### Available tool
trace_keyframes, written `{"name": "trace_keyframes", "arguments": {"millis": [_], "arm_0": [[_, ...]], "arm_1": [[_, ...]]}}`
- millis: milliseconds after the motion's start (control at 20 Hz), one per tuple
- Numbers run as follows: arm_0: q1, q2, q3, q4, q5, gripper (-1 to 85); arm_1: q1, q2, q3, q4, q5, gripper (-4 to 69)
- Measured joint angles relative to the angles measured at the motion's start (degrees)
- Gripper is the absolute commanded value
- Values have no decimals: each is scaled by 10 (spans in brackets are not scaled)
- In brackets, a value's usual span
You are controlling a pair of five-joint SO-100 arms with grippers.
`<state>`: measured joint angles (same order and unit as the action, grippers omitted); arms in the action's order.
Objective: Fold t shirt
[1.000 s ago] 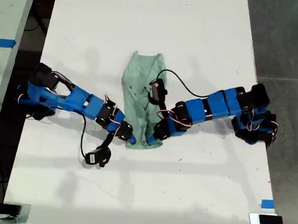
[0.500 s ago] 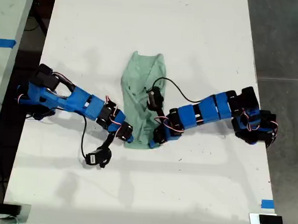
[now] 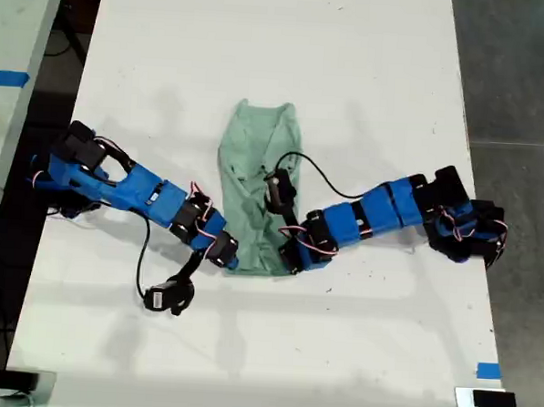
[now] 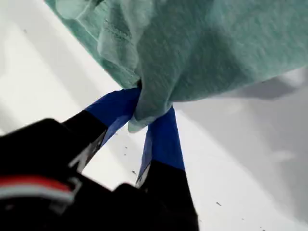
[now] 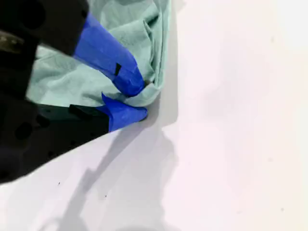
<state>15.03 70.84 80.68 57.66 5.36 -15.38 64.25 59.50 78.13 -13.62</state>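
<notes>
The pale mint-green t shirt (image 3: 256, 166) lies as a long narrow bundle in the middle of the white table (image 3: 370, 72). My first gripper (image 3: 231, 256) comes in from the exterior view's left and is shut on the shirt's lower corner on that side. In the first wrist view its blue fingers (image 4: 161, 144) pinch a bunched tip of the t shirt (image 4: 216, 43), lifted slightly off the table. My second gripper (image 3: 287, 257) reaches in from the exterior view's right. It is shut on the other lower corner, blue fingertips (image 5: 122, 113) clamping the folded edge of the t shirt (image 5: 96, 82).
A wrist camera on a black cable (image 3: 162, 298) hangs beside the first arm. Blue tape (image 3: 488, 370) marks the table near the exterior view's lower right. Dark floor (image 3: 525, 71) lies past the table's right edge, and another table (image 3: 17, 26) stands at the exterior view's left.
Both grippers, now shut on the shirt's lower corners, have shifted slightly toward the exterior view's bottom, and the shirt has moved a little that way. The second arm has stretched further in.
</notes>
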Motion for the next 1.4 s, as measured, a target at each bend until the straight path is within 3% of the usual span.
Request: {"name": "trace_keyframes", "arguments": {"millis": [250,500,850,1150,1200,1250,1350,1400], "arm_0": [[66,-36,-196,121,0,0],[68,79,-208,173,0,0],[-139,257,-55,224,0,0],[-353,267,163,140,26,15],[-376,245,175,130,40,105],[-394,214,178,120,48,216],[-410,157,177,119,69,267],[-411,150,178,125,71,274]], "arm_1": [[-63,29,-73,10,-3,8],[-55,149,-71,-80,-81,7],[146,262,29,-113,-156,10],[266,184,73,-138,-207,10],[277,156,73,-141,-212,35],[287,128,73,-145,-214,177],[308,72,74,-145,-214,343],[316,55,74,-145,-214,353]]}}
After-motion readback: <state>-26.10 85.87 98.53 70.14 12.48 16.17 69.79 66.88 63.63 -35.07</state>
